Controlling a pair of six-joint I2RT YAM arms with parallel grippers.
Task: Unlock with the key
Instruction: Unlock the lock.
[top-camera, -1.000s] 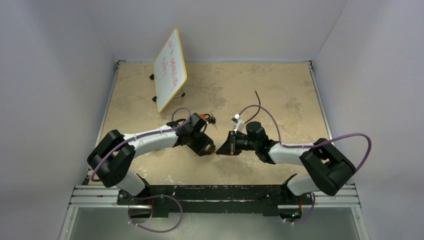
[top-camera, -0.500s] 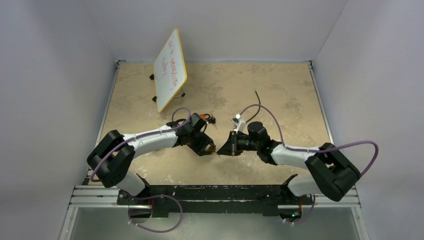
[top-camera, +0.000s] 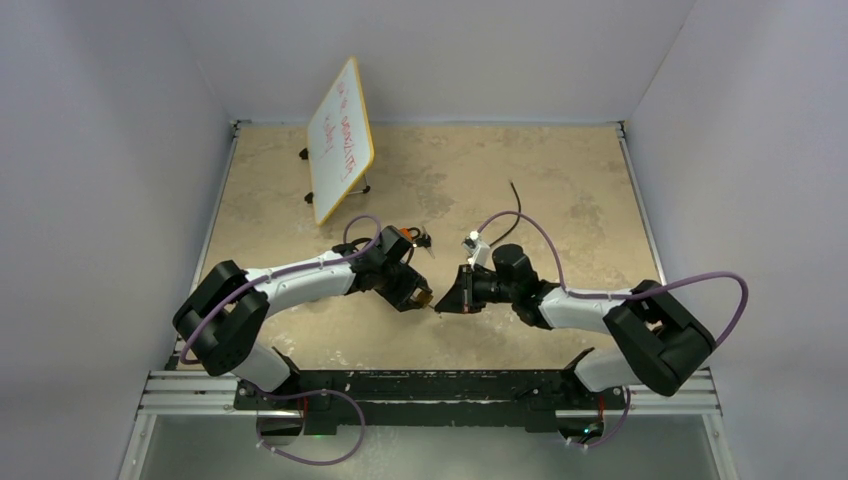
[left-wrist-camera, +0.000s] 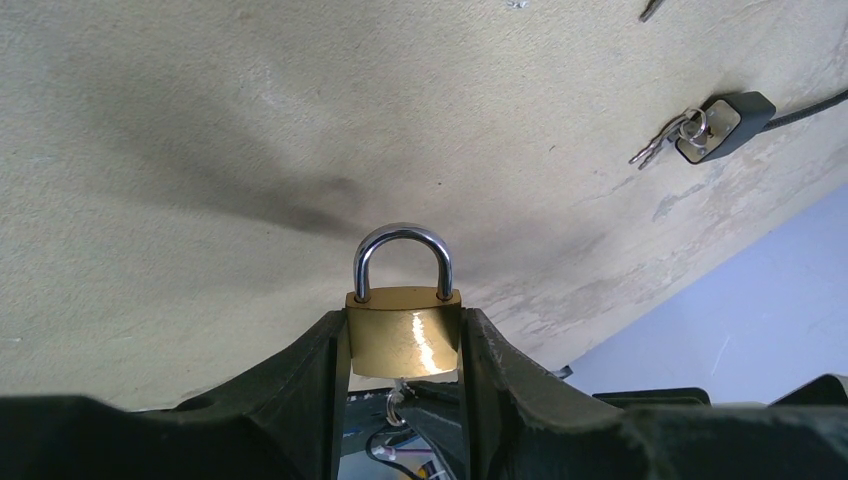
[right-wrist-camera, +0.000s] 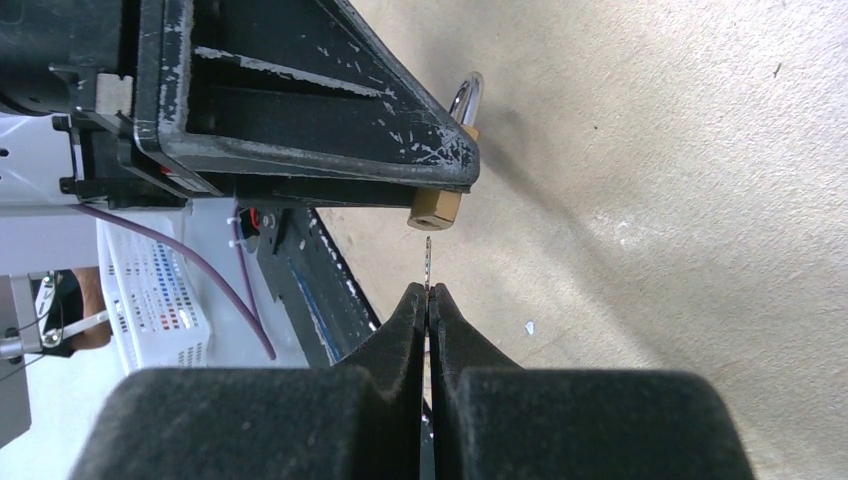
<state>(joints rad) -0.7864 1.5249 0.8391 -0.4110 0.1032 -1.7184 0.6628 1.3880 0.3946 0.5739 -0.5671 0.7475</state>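
My left gripper is shut on a brass padlock, clamping its body from both sides, with the steel shackle closed and pointing away. My right gripper is shut on a thin key, seen edge-on and sticking out past the fingertips. The key tip sits just below the padlock's bottom face, very close to it; I cannot tell if it touches. In the top view the left gripper and the right gripper meet tip to tip near the table's front centre.
A tilted whiteboard stands at the back left. A spare key bunch with a black fob lies on the table beyond the grippers. A black cable lies behind the right arm. A white basket stands off the table.
The right arm's elbow swung slightly outward and back. Both gripper tips stayed almost where they were, with key and padlock still held. The left arm has not moved.
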